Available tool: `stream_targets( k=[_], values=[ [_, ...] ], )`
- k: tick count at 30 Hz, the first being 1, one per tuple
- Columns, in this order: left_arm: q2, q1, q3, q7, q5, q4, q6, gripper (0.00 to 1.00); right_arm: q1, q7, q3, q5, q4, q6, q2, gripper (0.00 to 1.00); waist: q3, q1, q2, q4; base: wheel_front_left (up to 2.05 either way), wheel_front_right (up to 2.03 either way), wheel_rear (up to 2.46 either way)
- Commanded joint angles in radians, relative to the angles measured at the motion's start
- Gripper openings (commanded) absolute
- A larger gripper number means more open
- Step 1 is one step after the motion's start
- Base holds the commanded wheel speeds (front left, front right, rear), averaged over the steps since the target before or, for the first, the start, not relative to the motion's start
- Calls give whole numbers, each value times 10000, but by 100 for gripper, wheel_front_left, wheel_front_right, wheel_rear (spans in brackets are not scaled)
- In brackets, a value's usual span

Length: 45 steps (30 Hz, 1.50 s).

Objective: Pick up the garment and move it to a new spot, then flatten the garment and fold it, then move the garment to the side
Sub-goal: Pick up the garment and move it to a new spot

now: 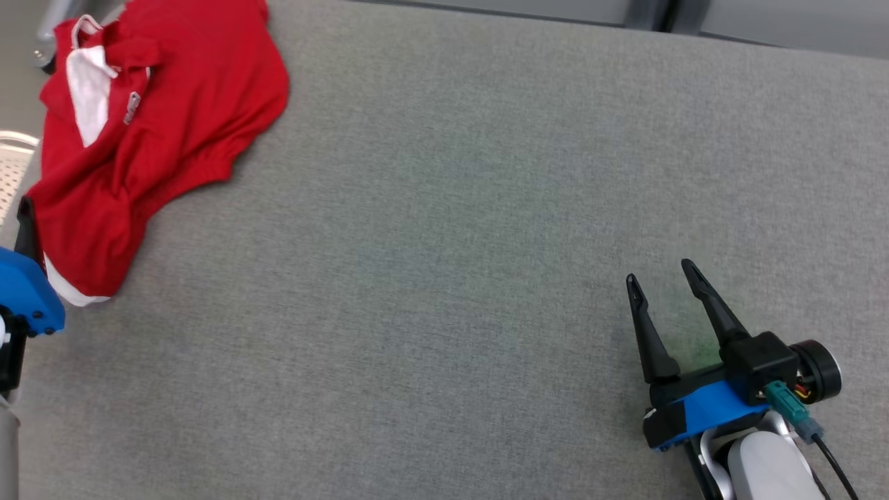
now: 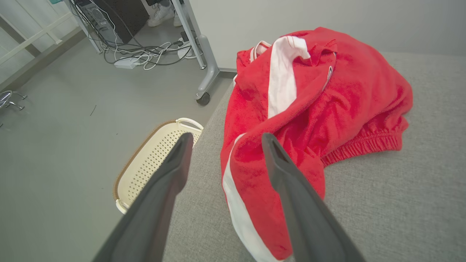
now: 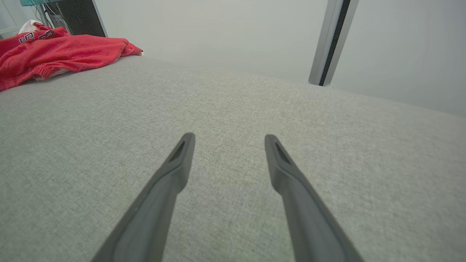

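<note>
Garment (image 1: 167, 118) bunched at surface (image 1: 444, 208) edge; R tool (image 1: 659, 271) spread, well apart

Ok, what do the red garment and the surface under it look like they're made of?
The red garment looks like soft fleece or terry knit: matte, fuzzy nap, gathered elastic hem, white panels. The surface seems a grey woven fabric cover, matte, with fine visible weave.

Head downward, wrists low, all sharing garment (image 1: 160, 125)
</note>
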Motion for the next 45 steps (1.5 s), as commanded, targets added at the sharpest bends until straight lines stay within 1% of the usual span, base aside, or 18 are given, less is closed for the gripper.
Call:
stream_targets(
  k=[1, 5, 7, 12, 16, 17, 18, 19, 21, 23, 29, 33, 35, 37, 40, 45],
  values=[
    [-28, -122, 22, 130, -169, 177, -35, 100, -153, -60, 46, -76, -44, 1, -53, 100, 108, -3, -2, -49, 0, 0, 0],
    [-127, -102, 107, 441, -574, 899, -110, 100, -220, -60, 45, -167, -43, 1, -55, 100, 448, -3, -2, -254, 0, 0, 0],
    [-324, -138, 260, 312, -847, 1209, -90, 100, -238, -60, 42, -161, -61, 1, -55, 100, 571, -3, -2, -323, 0, 0, 0],
    [-611, -290, 537, 10, -1288, 1913, -29, 100, -303, -60, 87, -231, -87, 1, -55, 100, 755, -3, -2, -473, 0, 0, 0],
    [-787, -369, 534, 37, -1505, 2431, -61, 100, -341, -60, 289, -201, -51, 1, -55, 100, 799, -3, -2, -582, 0, 0, 0],
    [-823, -414, 544, 70, -1570, 2547, -72, 80, -335, -60, 370, -144, -13, 1, -55, 100, 795, -3, -2, -607, 0, 0, 0],
    [-813, -456, 588, 59, -1631, 2657, -68, 55, -336, -60, 433, -106, 19, 1, -55, 100, 780, -3, -2, -639, 0, 0, 0],
    [-780, -477, 603, 27, -1641, 2754, -41, 45, -332, -60, 486, -87, 47, 1, -55, 100, 759, -3, -2, -668, 0, 0, 0],
    [-713, -474, 571, -62, -1603, 2915, -21, 0, -331, -60, 599, -27, 107, 1, -55, 100, 690, -3, -2, -738, 0, 0, 0],
    [-642, -529, 544, -127, -1575, 3025, 16, 0, -307, -60, 630, 37, 136, 1, -55, 100, 573, -3, -2, -791, 0, 0, 0],
    [-99, -784, 400, -655, -1178, 2917, 330, 0, -123, -60, 560, 228, 171, 1, -53, 100, 69, -3, -2, -853, 0, 0, 0],
    [432, -1066, 107, -1038, -704, 2476, 490, 0, -5, -60, 551, 508, 151, 1, -53, 100, -390, -3, -2, -937, 0, 0, 0],
    [664, -1239, 53, -1257, -481, 2186, 692, 0, 61, -60, 552, 676, 157, 1, -52, 100, -649, -3, -2, -1024, 0, 0, 0],
    [843, -1399, -134, -1407, -249, 1848, 783, 0, 117, -60, 545, 835, 166, 1, -52, 100, -931, -3, -2, -1153, 0, 0, 0],
    [1045, -1763, -499, -1358, 153, 1275, 819, 0, 300, -60, 502, 1108, 214, 1, -52, 100, -1385, -3, -2, -1411, 0, 0, 0],
    [1061, -2415, -1299, -1091, 747, 258, 563, 0, 576, -61, 272, 1428, 275, 1, -47, 100, -2079, -3, -2, -1995, 0, 0, 0]
  ],
)
